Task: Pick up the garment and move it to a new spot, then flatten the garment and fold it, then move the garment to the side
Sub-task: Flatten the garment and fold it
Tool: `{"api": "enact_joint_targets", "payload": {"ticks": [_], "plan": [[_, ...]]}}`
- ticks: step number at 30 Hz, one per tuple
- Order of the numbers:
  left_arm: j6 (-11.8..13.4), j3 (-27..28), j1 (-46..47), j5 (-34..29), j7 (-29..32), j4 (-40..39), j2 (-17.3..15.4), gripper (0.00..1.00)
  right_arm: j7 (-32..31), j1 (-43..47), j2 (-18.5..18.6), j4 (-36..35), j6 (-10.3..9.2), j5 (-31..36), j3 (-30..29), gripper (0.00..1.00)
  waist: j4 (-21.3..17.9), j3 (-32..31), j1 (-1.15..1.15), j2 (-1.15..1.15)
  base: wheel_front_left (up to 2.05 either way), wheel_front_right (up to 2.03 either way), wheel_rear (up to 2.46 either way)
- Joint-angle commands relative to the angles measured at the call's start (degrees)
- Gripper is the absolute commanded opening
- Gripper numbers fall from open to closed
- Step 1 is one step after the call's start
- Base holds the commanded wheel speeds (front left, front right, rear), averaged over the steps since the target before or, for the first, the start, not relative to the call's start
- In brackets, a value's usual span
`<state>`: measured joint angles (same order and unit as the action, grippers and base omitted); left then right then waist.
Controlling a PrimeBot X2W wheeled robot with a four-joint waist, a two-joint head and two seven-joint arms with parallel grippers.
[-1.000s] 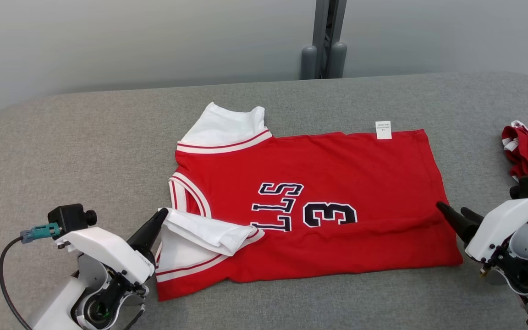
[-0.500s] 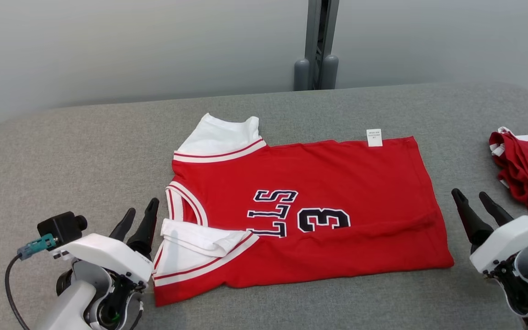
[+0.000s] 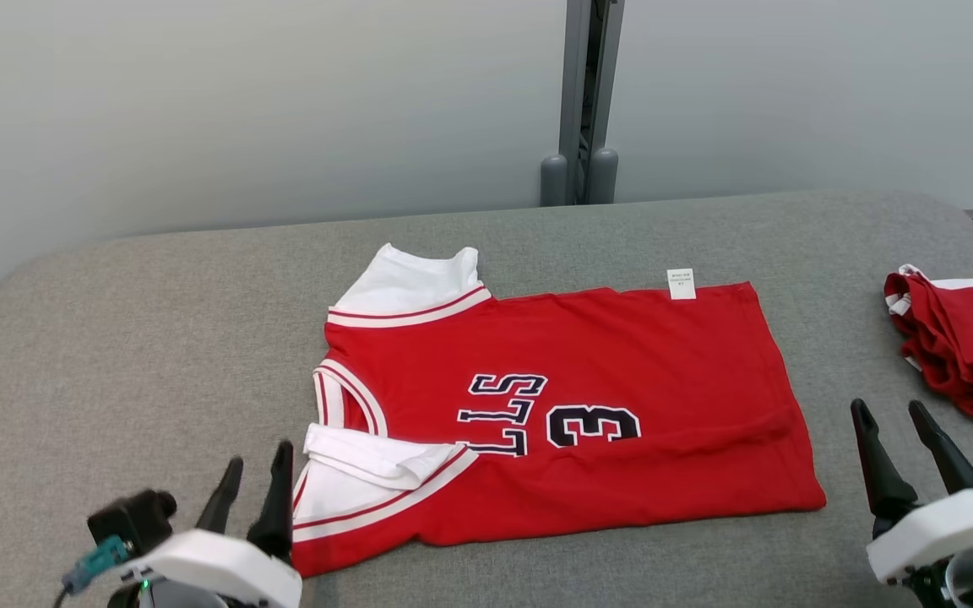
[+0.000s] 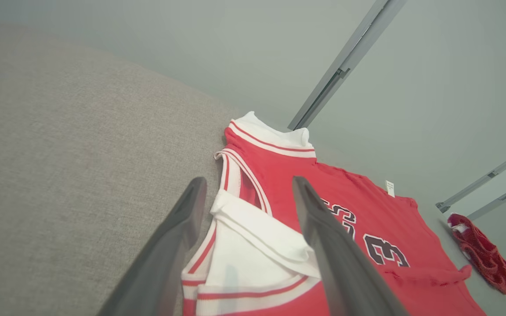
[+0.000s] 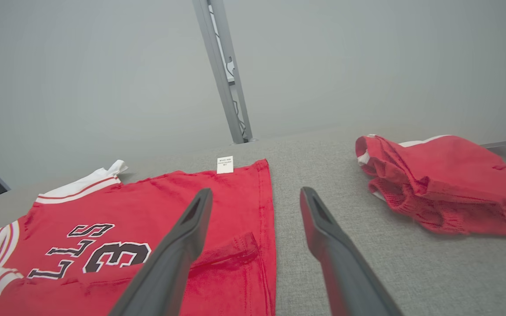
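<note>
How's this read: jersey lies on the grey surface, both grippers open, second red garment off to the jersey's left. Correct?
Not quite: the side is wrong. The second red garment lies off to the right of the jersey, as the head view shows. The rest holds: the jersey lies on the grey surface, and the left gripper and right gripper are both open.

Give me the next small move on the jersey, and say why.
Probably bring the left gripper back toward the jersey's near left corner, away from the doubled-over white sleeve, for the next fold. The red jersey lies flat on the grey table; this gripper and the right gripper both stand open, holding nothing.
</note>
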<state>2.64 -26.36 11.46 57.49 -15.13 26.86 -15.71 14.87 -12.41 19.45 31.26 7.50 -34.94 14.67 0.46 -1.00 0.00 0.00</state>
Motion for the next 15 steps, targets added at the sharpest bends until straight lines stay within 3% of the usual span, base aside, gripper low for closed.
{"api": "enact_joint_targets", "payload": {"ticks": [1, 5, 10, 15], "plan": [[0.17, 1.34, -1.93, -2.49, -0.03, -0.16, 0.6, 1.0, 0.31, 2.57, -1.45, -1.87, -0.02, 1.72, -2.88, 1.0, 0.05, -0.38, 0.0, 0.0, 0.0, 0.0, 0.0], [0.03, 2.48, -5.52, -8.1, -0.04, 1.21, 2.95, 1.0, 0.33, 6.78, -5.2, -6.16, -0.02, 5.9, -8.46, 1.0, 0.15, -0.82, 0.0, 0.0, 0.0, 0.0, 0.0], [-0.13, 2.6, -6.36, -12.64, -0.05, 4.85, 4.85, 1.0, 0.33, 9.58, -7.7, -8.54, -0.02, 8.99, -10.63, 1.0, -0.13, -0.79, 0.0, 0.0, 0.0, 0.0, 0.0], [-0.43, 3.65, -4.8, -12.47, -0.05, 10.8, 6.97, 1.0, 0.3, 9.79, -8.89, -10.34, -0.02, 10.41, -11.7, 1.0, -1.24, -0.51, 0.0, 0.0, 0.0, 0.0, 0.0]]}}
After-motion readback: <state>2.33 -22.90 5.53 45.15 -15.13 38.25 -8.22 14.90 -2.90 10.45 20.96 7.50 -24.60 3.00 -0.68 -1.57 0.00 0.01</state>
